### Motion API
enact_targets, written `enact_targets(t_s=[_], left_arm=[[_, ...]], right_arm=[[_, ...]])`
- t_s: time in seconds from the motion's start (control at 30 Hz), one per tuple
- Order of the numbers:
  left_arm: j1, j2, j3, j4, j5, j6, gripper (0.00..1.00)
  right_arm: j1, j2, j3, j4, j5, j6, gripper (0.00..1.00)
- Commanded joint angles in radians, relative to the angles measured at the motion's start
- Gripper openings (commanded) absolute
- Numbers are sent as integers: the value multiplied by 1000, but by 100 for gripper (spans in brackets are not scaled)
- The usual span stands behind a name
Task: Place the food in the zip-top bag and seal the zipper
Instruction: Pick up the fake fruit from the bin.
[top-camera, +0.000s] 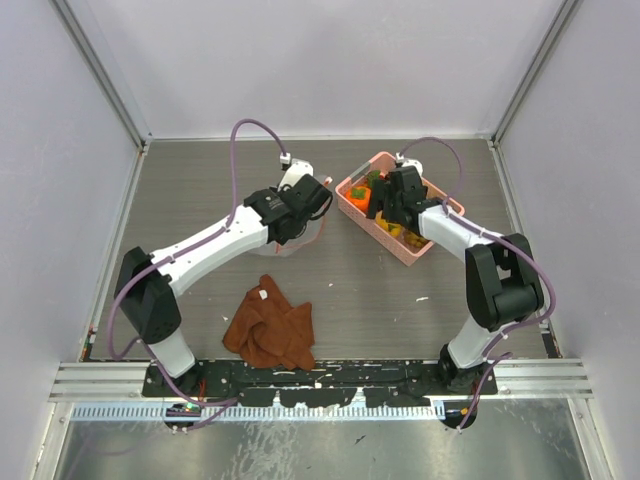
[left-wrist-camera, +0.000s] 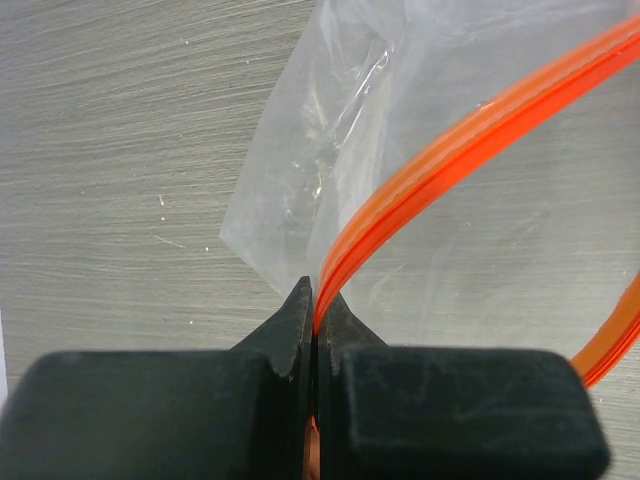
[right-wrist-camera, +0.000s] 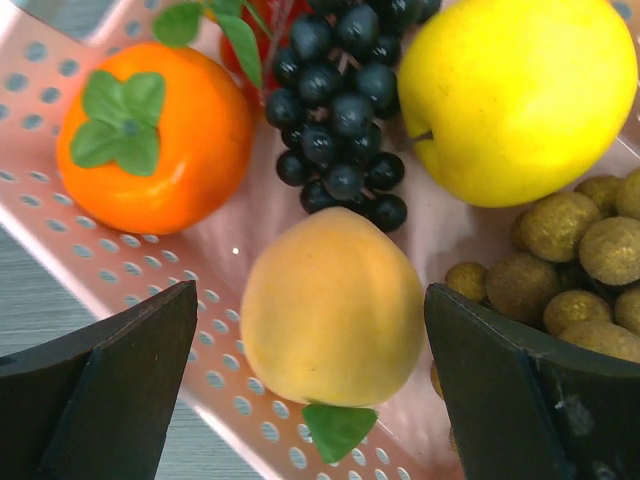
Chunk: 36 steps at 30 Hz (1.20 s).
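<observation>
My left gripper (left-wrist-camera: 316, 300) is shut on the orange-red zipper (left-wrist-camera: 440, 165) of the clear zip-top bag (left-wrist-camera: 330, 130), which hangs from the left gripper (top-camera: 296, 215) in the top view. My right gripper (right-wrist-camera: 310, 330) is open over the pink basket (top-camera: 362, 210), its fingers either side of a yellow-orange peach (right-wrist-camera: 330, 305) without touching it. Beside the peach lie an orange fruit with a green leaf (right-wrist-camera: 150, 135), dark purple grapes (right-wrist-camera: 340, 110), a yellow round fruit (right-wrist-camera: 515, 95) and brownish-green longans (right-wrist-camera: 575, 240).
A rust-brown cloth (top-camera: 270, 325) lies crumpled near the front of the table. The grey walls of the enclosure stand on three sides. A metal rail (top-camera: 320, 375) runs along the near edge by the arm bases.
</observation>
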<state>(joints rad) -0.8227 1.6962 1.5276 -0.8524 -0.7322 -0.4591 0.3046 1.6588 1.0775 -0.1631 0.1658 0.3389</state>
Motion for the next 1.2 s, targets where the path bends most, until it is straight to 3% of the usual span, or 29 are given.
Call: enact_targets(t_s=[0.0,0.47,0.6,0.77,1.17], left_arm=[[6,5,46,-16,-12,-3,0],[7,36,24,23,15,20,0],[9,62,60,6,21,22,0],[10,58,77,-2,29,17,0],[10,31,88,17,76,-6,0]], right_arm=[[1,9,10,-20,99,6,99],[-1,88,2,-7,-6,31,96],[1,43,-18,10,-16,28,88],[-1,-51,-56,29,-25,29,71],[2,-194,-80,122,-79,5,61]])
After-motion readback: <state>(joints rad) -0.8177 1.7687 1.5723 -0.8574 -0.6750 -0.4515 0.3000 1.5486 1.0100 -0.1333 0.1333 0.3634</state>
